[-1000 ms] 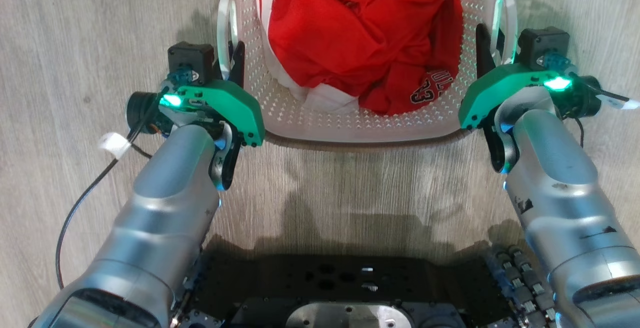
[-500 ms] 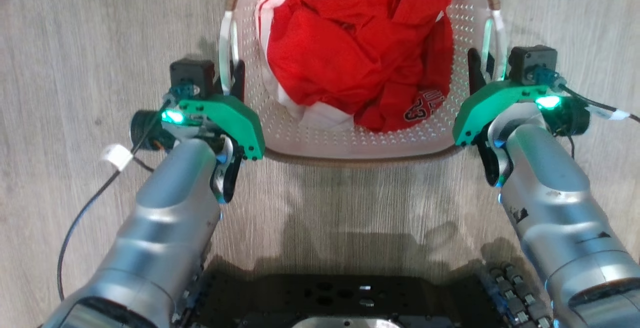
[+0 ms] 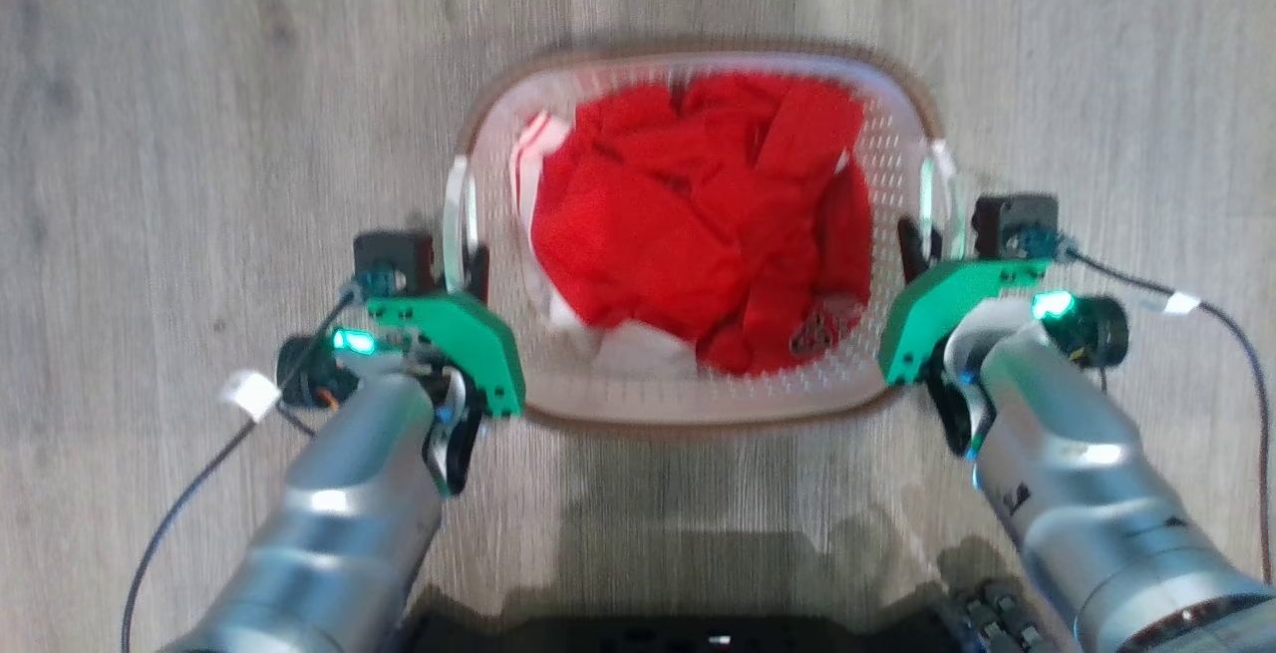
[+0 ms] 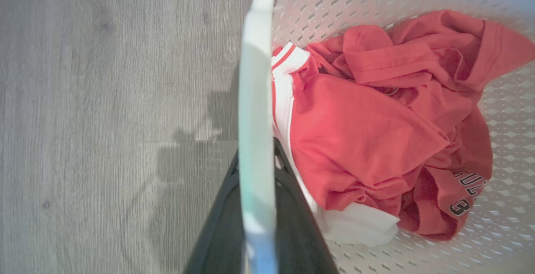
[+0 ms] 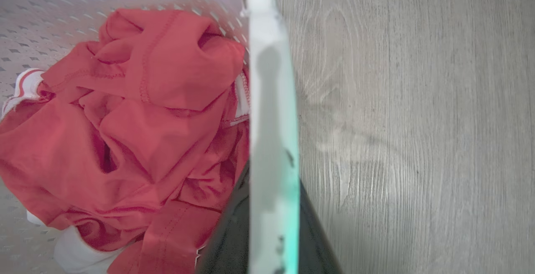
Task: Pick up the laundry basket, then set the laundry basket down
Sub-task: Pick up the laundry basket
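The laundry basket (image 3: 698, 421) is white and perforated with a brown rim, and it lies ahead of me over the wood floor with red clothes (image 3: 688, 234) inside. My left gripper (image 3: 464, 269) is shut on its left handle (image 3: 459, 214). My right gripper (image 3: 922, 244) is shut on the right handle (image 3: 932, 184). In the left wrist view the white handle (image 4: 256, 98) runs between the dark fingers (image 4: 221, 224). In the right wrist view the other handle (image 5: 271, 98) does the same, beside the clothes (image 5: 146, 119). Whether the basket's bottom touches the floor I cannot tell.
Grey wood-plank floor (image 3: 150, 135) surrounds the basket on all sides. A black cable (image 3: 1196, 304) trails from my right wrist, and another cable (image 3: 179, 523) hangs from my left. My dark base (image 3: 698, 633) shows at the bottom edge.
The head view has shifted: the basket and both grippers now sit lower in the picture and look smaller, with the basket's far rim in view. Both grippers stay shut on the handles.
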Tool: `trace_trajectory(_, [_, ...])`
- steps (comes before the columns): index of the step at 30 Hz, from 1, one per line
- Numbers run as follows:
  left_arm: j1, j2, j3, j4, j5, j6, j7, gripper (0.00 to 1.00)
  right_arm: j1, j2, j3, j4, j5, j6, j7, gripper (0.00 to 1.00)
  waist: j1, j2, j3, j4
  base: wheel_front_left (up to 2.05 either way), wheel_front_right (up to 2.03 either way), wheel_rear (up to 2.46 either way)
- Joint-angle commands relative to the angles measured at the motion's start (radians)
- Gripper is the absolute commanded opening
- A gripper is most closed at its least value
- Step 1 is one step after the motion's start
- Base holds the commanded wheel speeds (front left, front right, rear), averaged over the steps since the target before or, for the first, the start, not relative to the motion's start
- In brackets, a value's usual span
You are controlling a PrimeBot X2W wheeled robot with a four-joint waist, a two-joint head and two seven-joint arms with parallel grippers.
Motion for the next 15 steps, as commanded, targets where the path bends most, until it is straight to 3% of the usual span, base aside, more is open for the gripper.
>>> trace_trajectory(1, [0.036, 0.036, 0.015, 0.012, -0.016, 0.003, -0.008, 0.0, 0.063, 0.002, 0.027, 0.011, 0.016, 0.001, -0.005, 0.0, 0.0, 0.0, -0.045, -0.005, 0.0, 0.0, 0.0])
trace_trajectory(8, [0.087, 0.036, -0.065, 0.083, -0.129, -0.022, 0.013, 0.0, 0.092, 0.002, 0.144, 0.081, 0.129, 0.001, 0.019, 0.0, 0.0, 0.0, -0.151, -0.005, 0.0, 0.0, 0.0])
trace_trajectory(15, [0.131, 0.036, -0.138, 0.113, -0.212, -0.02, 0.043, 0.0, 0.13, 0.002, 0.236, 0.109, 0.219, 0.001, 0.067, 0.0, 0.0, 0.0, -0.251, -0.003, 0.0, 0.0, 0.0])
